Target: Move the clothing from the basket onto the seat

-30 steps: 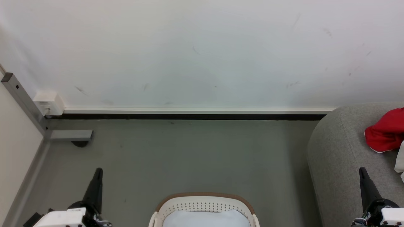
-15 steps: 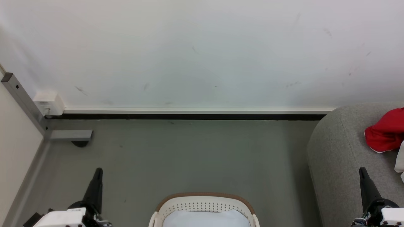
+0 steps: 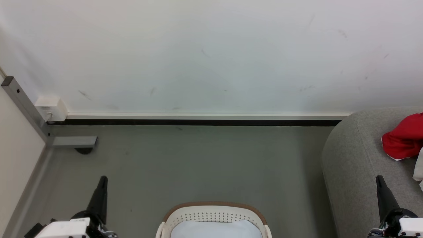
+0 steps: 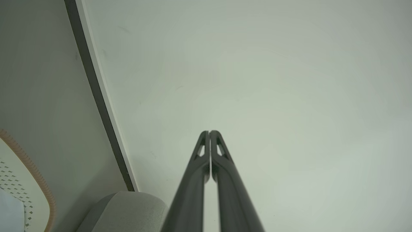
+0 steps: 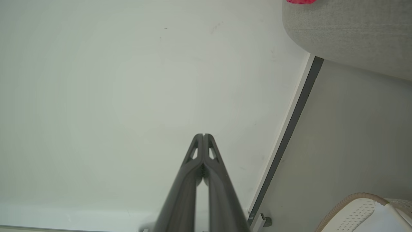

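1. Nothing has shifted over the past second: in the head view both arms, the basket and the clothing sit exactly where they were.
2. The left gripper (image 3: 103, 180) stands at the lower left of the head view, its fingers pressed together and empty. In its own wrist view the two tips (image 4: 209, 132) meet in front of the pale wall (image 4: 273, 80).
3. The right gripper (image 3: 379, 179) stands at the lower right, likewise closed with nothing between its fingers. Its tips touch in the right wrist view (image 5: 203, 135).
4. The basket (image 3: 214, 205) sits at bottom centre on the grey floor (image 3: 198, 158), between the two grippers and apart from both. A pale bluish-white surface shows inside it; whether that is cloth or lining cannot be told.
5. The seat (image 3: 353, 158) occupies the right side. The red garment (image 3: 403, 138) lies on it at mid right, above and slightly right of the right gripper's tip and clear of it. A white piece of cloth (image 3: 419, 168) shows at the far right edge, just below the red.
6. The right wrist view catches a sliver of the red garment (image 5: 299, 1) at the top edge on the seat (image 5: 347, 32), with the basket (image 5: 354, 201) in the lower right corner.
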{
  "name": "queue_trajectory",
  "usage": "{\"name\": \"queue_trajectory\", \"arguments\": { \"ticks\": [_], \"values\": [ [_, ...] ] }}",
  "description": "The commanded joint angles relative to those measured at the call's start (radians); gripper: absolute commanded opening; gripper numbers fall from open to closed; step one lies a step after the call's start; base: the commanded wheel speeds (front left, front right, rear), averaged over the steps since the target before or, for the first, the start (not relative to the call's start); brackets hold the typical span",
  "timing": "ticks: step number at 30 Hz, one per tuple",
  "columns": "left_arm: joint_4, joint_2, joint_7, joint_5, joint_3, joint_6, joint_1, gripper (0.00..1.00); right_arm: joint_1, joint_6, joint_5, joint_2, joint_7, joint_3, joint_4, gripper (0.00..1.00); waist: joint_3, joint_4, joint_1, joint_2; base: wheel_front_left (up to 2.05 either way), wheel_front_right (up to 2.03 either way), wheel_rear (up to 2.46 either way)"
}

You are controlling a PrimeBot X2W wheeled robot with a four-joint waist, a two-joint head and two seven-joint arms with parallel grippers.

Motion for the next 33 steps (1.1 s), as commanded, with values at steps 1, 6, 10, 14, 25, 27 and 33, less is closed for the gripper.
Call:
{"name": "queue_trajectory", "arguments": {
  "ticks": [1,6,10,14,25,27,33],
  "values": [
    [-0.002,0.007,0.004,-0.012,0.001,-0.004,-0.006,0.00,-0.012,-0.002,-0.006,0.001,0.004,-0.003,-0.004,0.00,0.000,0.000,0.0000,0.0000,0.00,0.00,0.00],
    [-0.002,0.007,0.004,-0.012,0.001,-0.004,-0.006,0.00,-0.012,-0.002,-0.005,0.001,0.005,-0.004,-0.004,0.00,0.000,0.000,0.0000,0.0000,0.00,0.00,0.00],
    [-0.001,0.007,0.004,-0.012,0.001,-0.004,-0.006,0.00,-0.013,-0.002,-0.005,0.001,0.005,-0.004,-0.004,0.00,0.000,0.000,0.0000,0.0000,0.00,0.00,0.00],
    [-0.002,0.007,0.004,-0.012,0.001,-0.004,-0.006,0.00,-0.013,-0.002,-0.006,0.002,0.005,-0.004,-0.004,0.00,0.000,0.000,0.0000,0.0000,0.00,0.00,0.00],
    [-0.002,0.007,0.004,-0.012,0.001,-0.004,-0.006,0.00,-0.013,-0.002,-0.007,0.002,0.006,-0.005,-0.004,0.00,0.000,0.000,0.0000,0.0000,0.00,0.00,0.00],
    [-0.002,0.007,0.004,-0.012,0.001,-0.004,-0.006,0.00,-0.013,-0.002,-0.007,0.002,0.007,-0.006,-0.004,0.00,0.000,0.000,0.0000,0.0000,0.00,0.00,0.00],
    [-0.002,0.007,0.004,-0.012,0.001,-0.004,-0.006,0.00,-0.013,-0.002,-0.008,0.003,0.007,-0.006,-0.004,0.00,0.000,0.000,0.0000,0.0000,0.00,0.00,0.00]
  ]
}}
